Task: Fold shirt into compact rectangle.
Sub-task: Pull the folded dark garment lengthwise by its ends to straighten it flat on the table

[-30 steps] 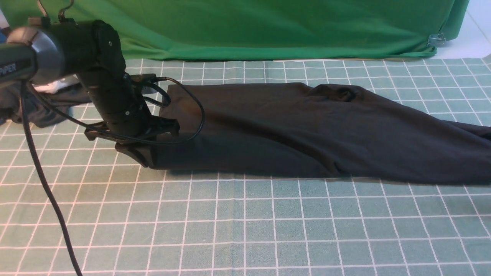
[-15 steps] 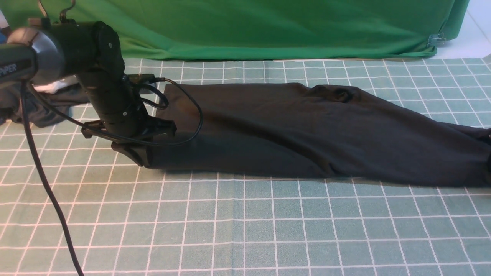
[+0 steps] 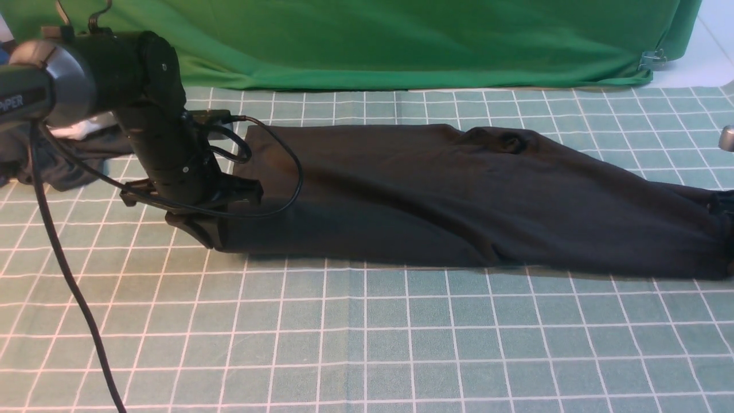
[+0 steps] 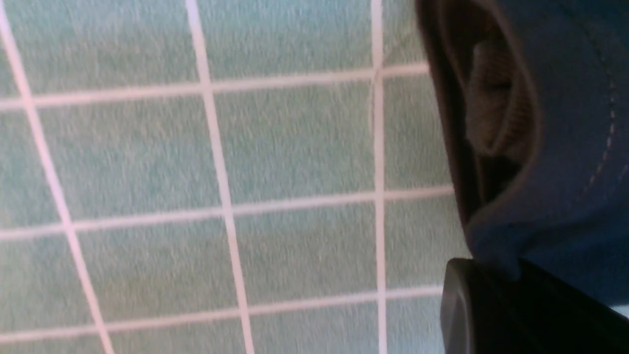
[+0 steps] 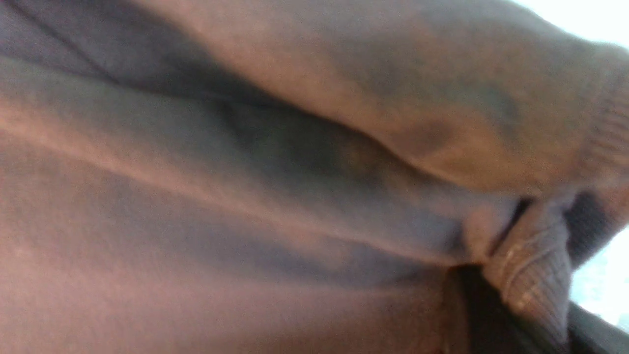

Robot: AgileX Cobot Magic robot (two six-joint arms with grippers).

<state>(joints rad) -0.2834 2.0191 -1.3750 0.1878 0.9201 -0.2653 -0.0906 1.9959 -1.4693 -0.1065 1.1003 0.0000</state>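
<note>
Front view has the shirt (image 3: 436, 195) lying stretched out as a long dark band across the worktop (image 3: 367, 332), from beside my left arm on the left to the right edge of the picture, somewhat toward the far side of the gridded cover. My left tool (image 3: 198, 226) is closed tight on the shirt's near left corner, low against the worktop. In the left wrist view a stitched hem runs down to the black finger (image 4: 516, 314), with a ribbed piece tucked inside the fold. My right tool (image 5: 530, 314) is at the shirt's right end. Its wrist view is filled with blurred dark cloth and shows a ribbed edge pinched against a dark finger, so that tool too is closed on the shirt. A small puckered lump (image 3: 510, 140) sits near the shirt's far edge, right of the middle. Beyond my left arm, a dark grey cloth (image 3: 69, 163) lies bunched with a white one. A green drape (image 3: 401, 40) hangs along the far side.
</note>
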